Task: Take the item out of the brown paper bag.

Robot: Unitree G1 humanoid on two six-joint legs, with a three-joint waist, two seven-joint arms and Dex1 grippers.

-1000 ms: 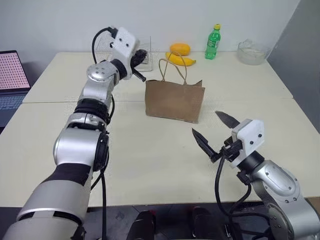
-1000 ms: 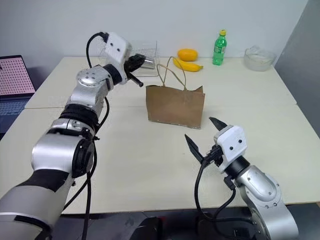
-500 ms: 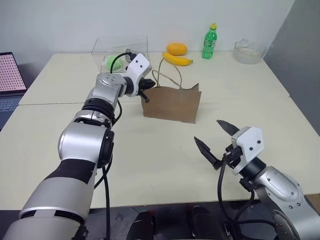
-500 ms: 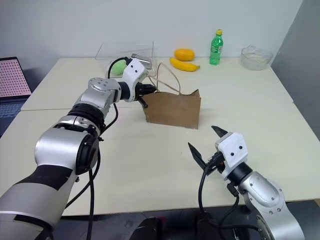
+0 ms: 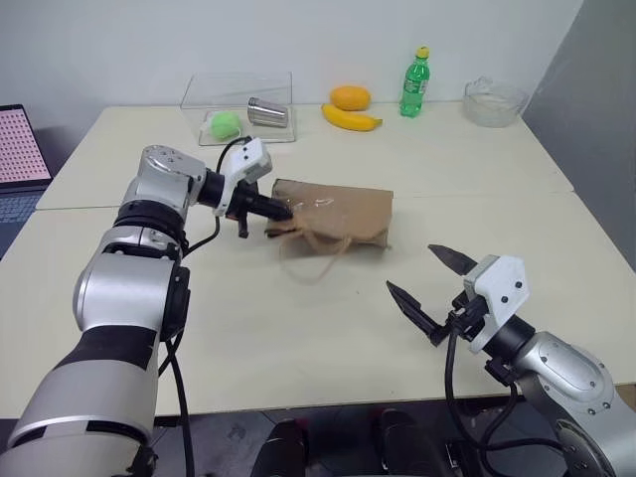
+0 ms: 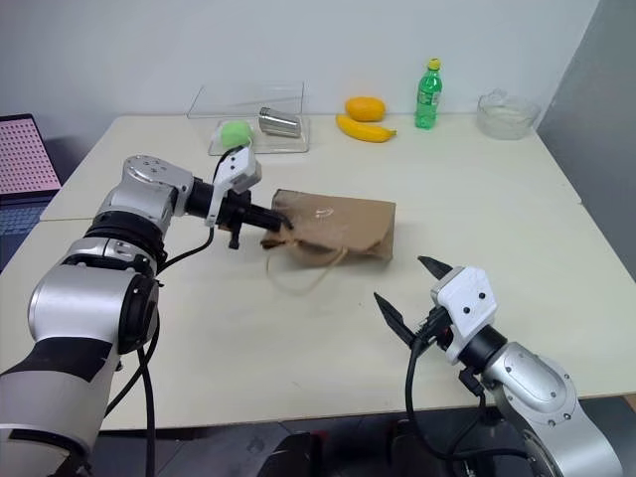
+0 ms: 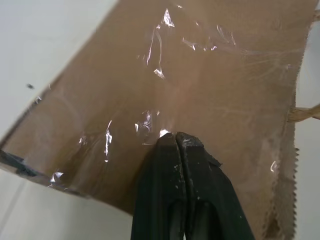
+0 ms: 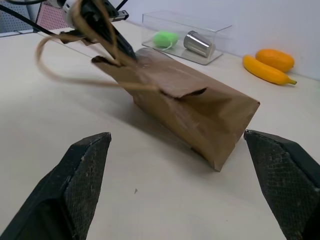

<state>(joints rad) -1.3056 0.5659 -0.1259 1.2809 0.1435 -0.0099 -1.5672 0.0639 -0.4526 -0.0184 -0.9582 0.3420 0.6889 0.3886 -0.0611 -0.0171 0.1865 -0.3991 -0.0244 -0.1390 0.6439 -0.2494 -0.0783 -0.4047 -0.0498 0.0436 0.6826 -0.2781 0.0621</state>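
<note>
The left claw (image 5: pixel 281 211) is seen fully closed at the left side of the brown paper bag (image 5: pixel 343 212), its fingertips (image 7: pixel 175 142) pressed together against the creased paper; a pinch on the paper itself cannot be confirmed. The bag is found tipping over toward the robot, its mouth to the front and its folded base to the back. The thin tan loop handles (image 5: pixel 313 260) are swinging in the air in front of the bag. The item is not visible; its location cannot be told.

The right claw (image 5: pixel 432 288) is held wide open above the near counter, well apart from the bag, with nothing between its fingers.

At the far edge, a clear box (image 5: pixel 238 104) containing a green ball (image 5: pixel 226 124) and a metal can (image 5: pixel 268 112) is noted, then a banana (image 5: pixel 350 117), an orange fruit (image 5: pixel 349 96), a green soda bottle (image 5: pixel 414 83) and a glass bowl (image 5: pixel 494 101).
</note>
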